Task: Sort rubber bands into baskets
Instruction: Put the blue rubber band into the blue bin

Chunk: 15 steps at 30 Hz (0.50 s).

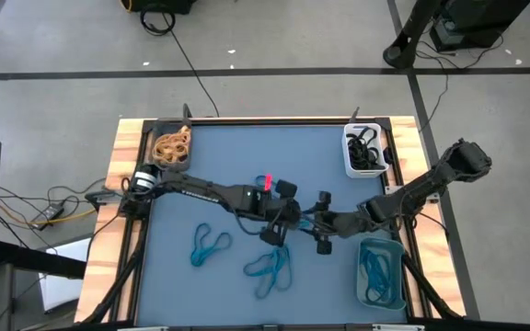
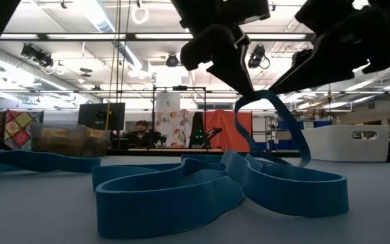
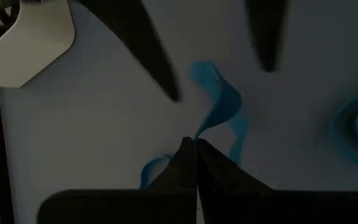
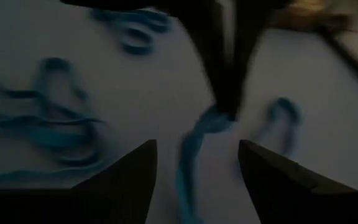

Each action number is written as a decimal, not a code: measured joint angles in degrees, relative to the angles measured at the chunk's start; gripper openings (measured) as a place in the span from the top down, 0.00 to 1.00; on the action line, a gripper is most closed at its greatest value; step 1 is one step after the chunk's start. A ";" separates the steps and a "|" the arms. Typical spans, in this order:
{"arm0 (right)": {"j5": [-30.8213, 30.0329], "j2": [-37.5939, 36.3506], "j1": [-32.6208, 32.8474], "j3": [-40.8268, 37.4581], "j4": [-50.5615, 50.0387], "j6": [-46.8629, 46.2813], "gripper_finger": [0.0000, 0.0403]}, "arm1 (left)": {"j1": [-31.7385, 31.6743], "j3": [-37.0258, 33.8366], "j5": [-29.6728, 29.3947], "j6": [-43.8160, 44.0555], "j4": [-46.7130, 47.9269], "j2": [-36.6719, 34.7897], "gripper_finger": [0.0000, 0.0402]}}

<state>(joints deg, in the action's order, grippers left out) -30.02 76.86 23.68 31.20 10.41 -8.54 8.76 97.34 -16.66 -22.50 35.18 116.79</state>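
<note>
Both arms crowd mid-table over blue bands (image 1: 270, 267), open mat (image 1: 247, 152) behind, baskets at edges

The table (image 1: 247, 156) has a blue-grey top with a light wood frame. Sitting on it: a dark basket (image 1: 172, 147) of tan bands upper left, a white basket (image 1: 364, 152) of what look like black bands upper right, a teal basket (image 1: 381, 272) lower right, and two loose blue band clumps (image 1: 209, 245) (image 1: 270, 265) lower middle.
</note>
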 joint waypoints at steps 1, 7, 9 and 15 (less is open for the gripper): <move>2.90 0.00 -0.79 0.00 0.52 0.17 0.41 | 0.31 -0.01 -0.51 0.58 -0.22 0.00 1.00; 8.38 0.95 -4.31 -0.02 2.63 -3.26 0.49 | 0.80 -0.07 -2.11 2.04 -1.13 0.00 1.00; 8.53 1.56 -4.91 -0.02 2.87 -3.77 0.55 | 0.83 -0.07 -2.12 2.80 -1.19 0.00 1.00; 8.75 1.79 -5.18 -0.02 2.85 -5.79 0.92 | 0.87 -0.07 -2.19 5.92 -1.04 0.00 1.00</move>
<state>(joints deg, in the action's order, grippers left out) -21.28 78.65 18.50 31.18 13.26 -14.33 9.63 97.27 -18.85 -16.58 34.14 116.79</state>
